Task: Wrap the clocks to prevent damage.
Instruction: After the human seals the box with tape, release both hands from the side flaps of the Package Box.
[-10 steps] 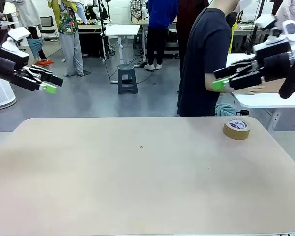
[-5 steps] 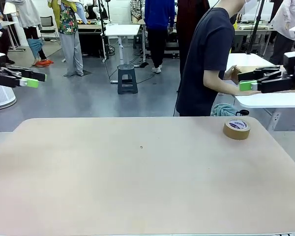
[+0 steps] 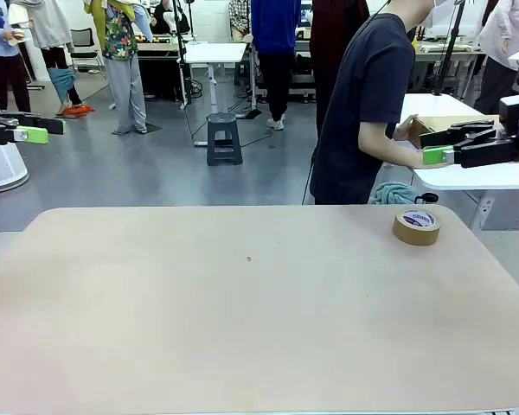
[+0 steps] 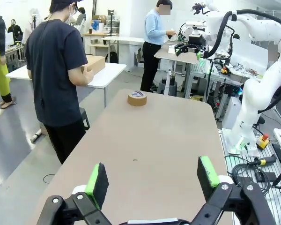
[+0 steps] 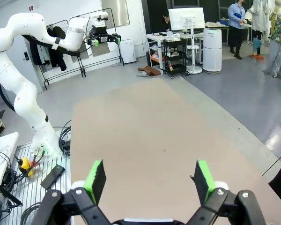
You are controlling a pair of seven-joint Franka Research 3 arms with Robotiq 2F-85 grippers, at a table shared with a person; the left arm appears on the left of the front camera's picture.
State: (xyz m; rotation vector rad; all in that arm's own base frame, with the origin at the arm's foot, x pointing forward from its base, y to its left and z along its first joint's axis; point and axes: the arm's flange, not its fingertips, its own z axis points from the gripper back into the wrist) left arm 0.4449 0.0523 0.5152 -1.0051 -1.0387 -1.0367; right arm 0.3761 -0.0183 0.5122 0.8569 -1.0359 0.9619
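So the bench (image 3: pixel 242 328) has just a roll of tape (image 3: pixel 416 226) on it, sitting near the far right corner. I can't spot any clocks or wrapping material yet.

The person (image 3: pixel 363 104) stands just behind the tape, turned toward a side table (image 3: pixel 476 177) and handling a cardboard box (image 3: pixel 441 124) (my guess is the clocks are in there, can't tell).

Both arms are parked high off the bench: left gripper (image 3: pixel 30 130) far to the left of the tape, right gripper (image 3: pixel 439 149) above and to the right of it. Both are spread wide with nothing in them.

Biggest risk I see: the person is working close to the bench, so a sudden swing could bump them or the box. Also, a low reach could knock the tape off the edge.
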